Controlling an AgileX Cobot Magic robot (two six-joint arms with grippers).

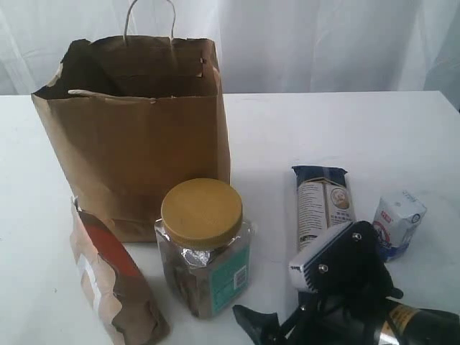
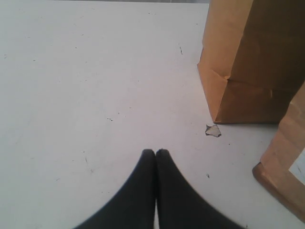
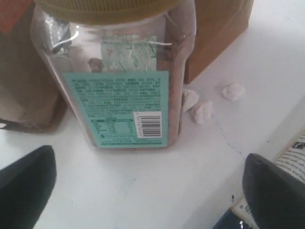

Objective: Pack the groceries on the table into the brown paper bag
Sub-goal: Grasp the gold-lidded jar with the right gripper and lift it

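Note:
The tall brown paper bag stands upright on the white table. In front of it sit the gold-lidded clear jar and a brown-red pouch. Right of them lie a long dark-blue packet and a small white-blue carton. My right gripper is open wide just short of the jar, holding nothing; one finger is over the packet. My left gripper is shut and empty over bare table, beside the bag and the pouch.
Small white crumbs lie by the jar's base next to the bag. A torn paper scrap sits at the bag's corner. A white curtain hangs behind the table. My right arm fills the front right.

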